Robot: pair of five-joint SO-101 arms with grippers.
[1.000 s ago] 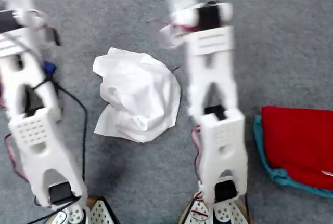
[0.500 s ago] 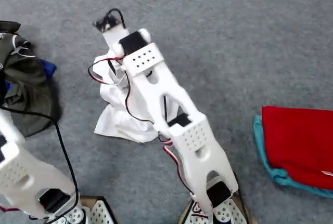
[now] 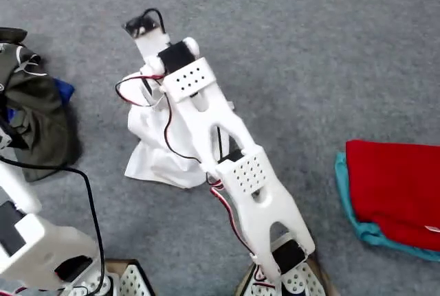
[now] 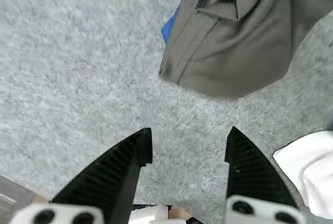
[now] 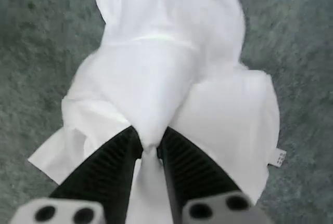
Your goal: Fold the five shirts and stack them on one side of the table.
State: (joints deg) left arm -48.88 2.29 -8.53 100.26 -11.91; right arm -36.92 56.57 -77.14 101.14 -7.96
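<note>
Grey table (image 3: 330,69); right tool (image 5: 150,144) pinches white shirt (image 5: 166,78), stretched far-to-near.

White shirt (image 3: 152,155) crumpled left of the middle of the table (image 3: 330,69), a gathered ridge pinched in the right gripper (image 5: 149,142), olive shirt (image 3: 34,114) heaped at the left edge over a blue shirt (image 3: 64,90), red shirt (image 3: 395,186) folded flat and stacked on a teal shirt (image 3: 354,224) at the right edge.

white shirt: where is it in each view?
High view: white shirt left of centre, under the right arm.
Left wrist view: its corner beside the open left pincer.
Right wrist view: bunched, pinched in the right pincer.
Shared landmark: grey table cover.
</note>
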